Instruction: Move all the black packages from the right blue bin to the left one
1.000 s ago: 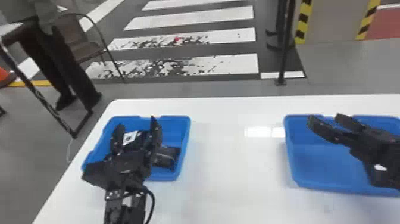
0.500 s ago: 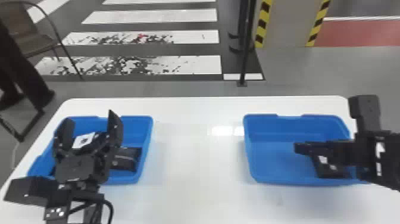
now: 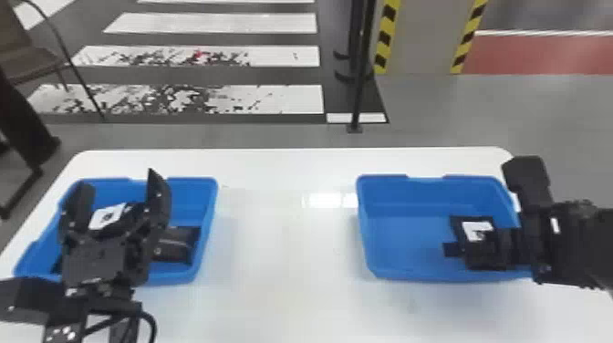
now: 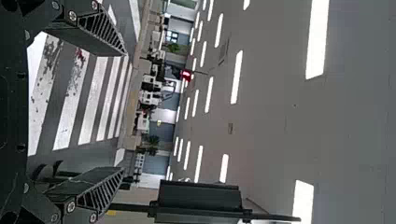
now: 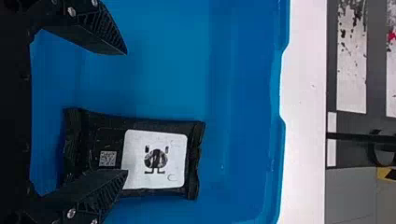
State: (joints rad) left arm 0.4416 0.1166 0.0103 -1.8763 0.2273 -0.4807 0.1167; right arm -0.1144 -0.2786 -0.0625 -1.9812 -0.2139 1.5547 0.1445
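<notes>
Your right gripper [image 5: 126, 112] has its fingers parted and nothing clamped; its right-hand finger overlaps one long side of the black package [image 5: 154, 158], though whether it touches or hangs just above, you can't quite tell. The package sits off the jaws' centre, toward the robot's right, its long axis running near to far. Shift a little right, and you should be able to close across its narrow width. Around it is the right blue bin [image 3: 410, 275], the package lying in its right part. Well apart, over the left blue bin [image 3: 194, 181] with its black packages [image 3: 175, 244], your left gripper [image 3: 118, 179] points upward, open and empty; your right arm is clearly nearer.
</notes>
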